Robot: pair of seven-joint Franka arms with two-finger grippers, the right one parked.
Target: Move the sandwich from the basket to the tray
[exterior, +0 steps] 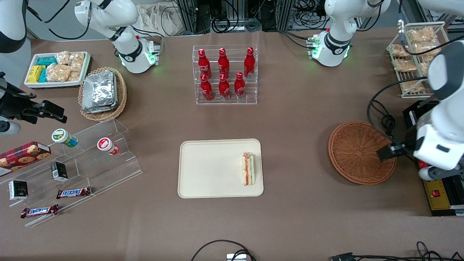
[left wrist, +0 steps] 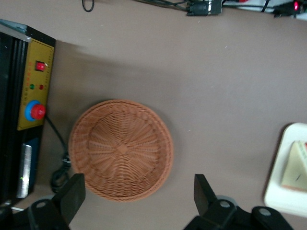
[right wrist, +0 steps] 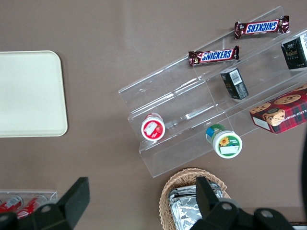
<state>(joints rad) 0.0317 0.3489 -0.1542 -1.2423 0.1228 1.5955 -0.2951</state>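
My tool (exterior: 385, 152) hangs over the edge of the basket (exterior: 357, 152) that lies toward my working end of the desk, and its two fingers (left wrist: 72, 195) stand wide apart with nothing between them. In my wrist view the basket (left wrist: 121, 148) shows its whole woven floor, and nothing lies in it.

The sandwich (exterior: 248, 168) is on the tray (exterior: 214, 168), resting on its side close to the tray's rim on the side that faces the basket. Its long axis runs from the far rim toward the near rim, with the orange-red and green filling showing as a stripe along its length. From my wrist I catch just a pale wedge of the sandwich (left wrist: 296, 166) on the corner of the tray (left wrist: 278, 191).

So the thing I care about lies well apart from my tool, sideways toward the middle of the desk, with bare desk (exterior: 297, 152) between basket and tray. I judge the placing done: the sandwich sits fully inside the rim and I hold nothing. What is left is likely only to draw my arm up and clear. If I had to go back for the sandwich, I would travel across that gap and close across its short width, the fingers straddling the bread faces.
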